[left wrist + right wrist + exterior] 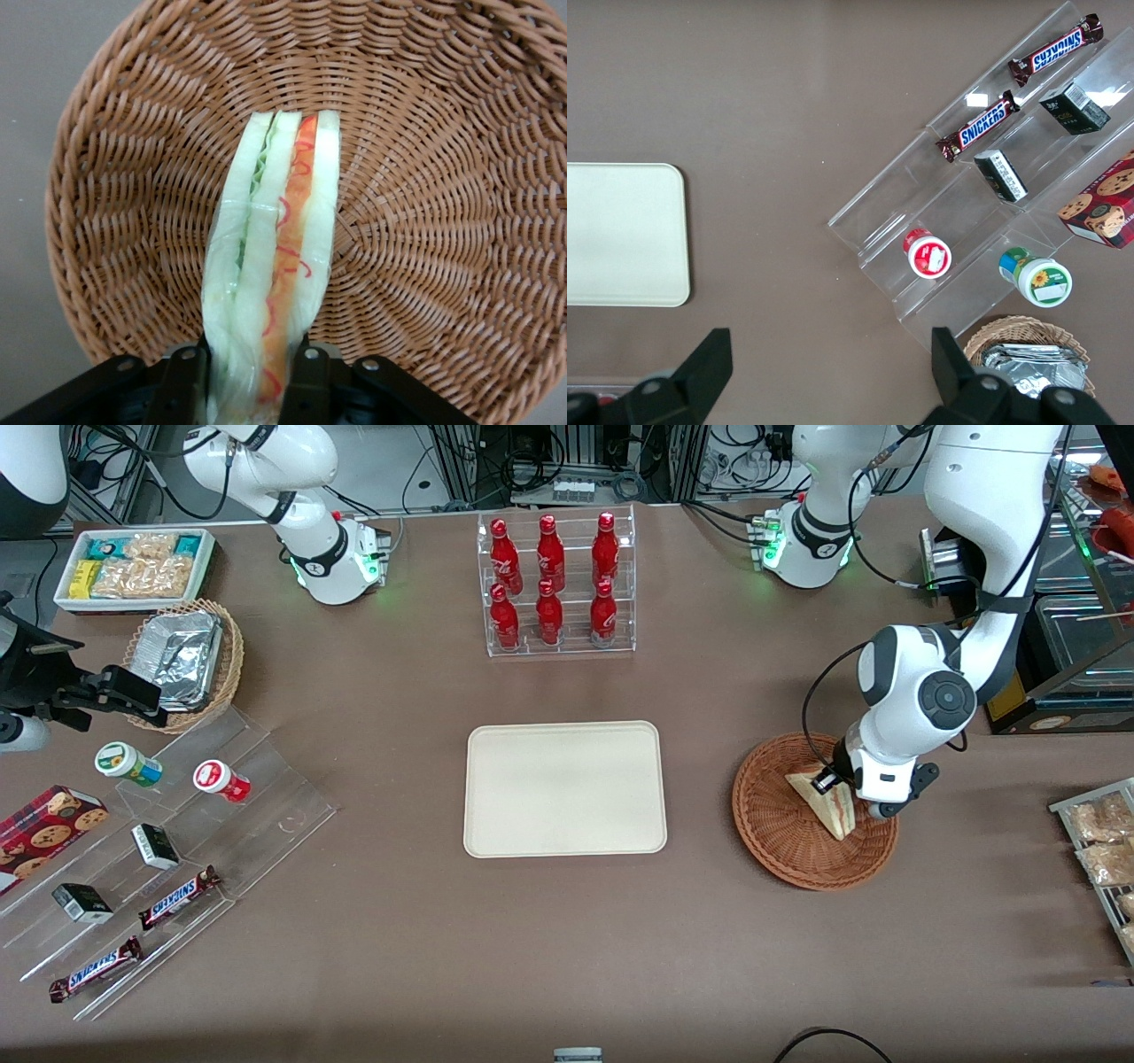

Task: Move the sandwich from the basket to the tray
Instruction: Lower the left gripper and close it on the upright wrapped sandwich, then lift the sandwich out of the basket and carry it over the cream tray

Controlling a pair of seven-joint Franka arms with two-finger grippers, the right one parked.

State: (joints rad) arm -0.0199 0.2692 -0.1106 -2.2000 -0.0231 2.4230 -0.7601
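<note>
The step in hand looks like the grasp itself, with the carry not yet begun.

Nearest the front camera among the task's things is the basket (815, 815), sitting on the brown counter (567, 948) toward the working arm's end. The sandwich (826, 802) lies inside it, its cut edge showing pale bread with red and green filling. In the wrist view the sandwich (276, 266) runs straight between the two black fingers (184, 385), which press against its wrapped sides, so the hand (244, 390) is closed onto the sandwich. From the front, the hand (842, 788) sits low over the basket, on the end of the wedge farther from the camera. Whether the sandwich is clear of the weave or resting on it is hard to tell from here; it appears to be touching the bottom.

The tray (565, 788) lies bare in the middle of the counter, well apart from the basket.

The next move should be a straight lift high enough to clear the basket's rim, then a sideways carry toward the tray, keeping the squeeze gentle so the soft bread does not crush or slip.
</note>
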